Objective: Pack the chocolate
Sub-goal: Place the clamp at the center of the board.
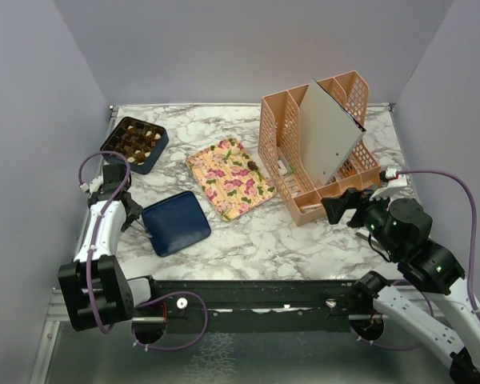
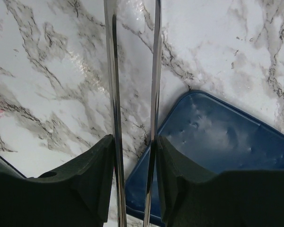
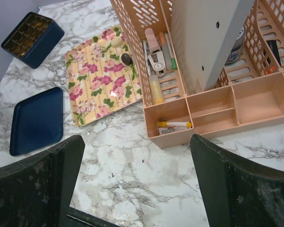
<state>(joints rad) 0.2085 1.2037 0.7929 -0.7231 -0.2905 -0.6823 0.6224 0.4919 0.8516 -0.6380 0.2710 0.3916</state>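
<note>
Most of the chocolate sat in the gridded cells of the dark blue box at the far left of the table. One dark piece and a cream piece lay loose on the floral tray, probably the last ones waiting to be packed. The left jaws were closed narrowly on a pair of metal tweezers, a tool suited to such small pieces, and hung over the table beside the blue lid, which lay flat and off the box so the cells stayed reachable. The right jaws stood wide and held nothing, in front of the peach organizer. The tweezers' tips ran off the top of the left wrist view, so whether they carried anything could not be told. How many cells were filled was unclear, and a grey panel hid part of the organizer.
</note>
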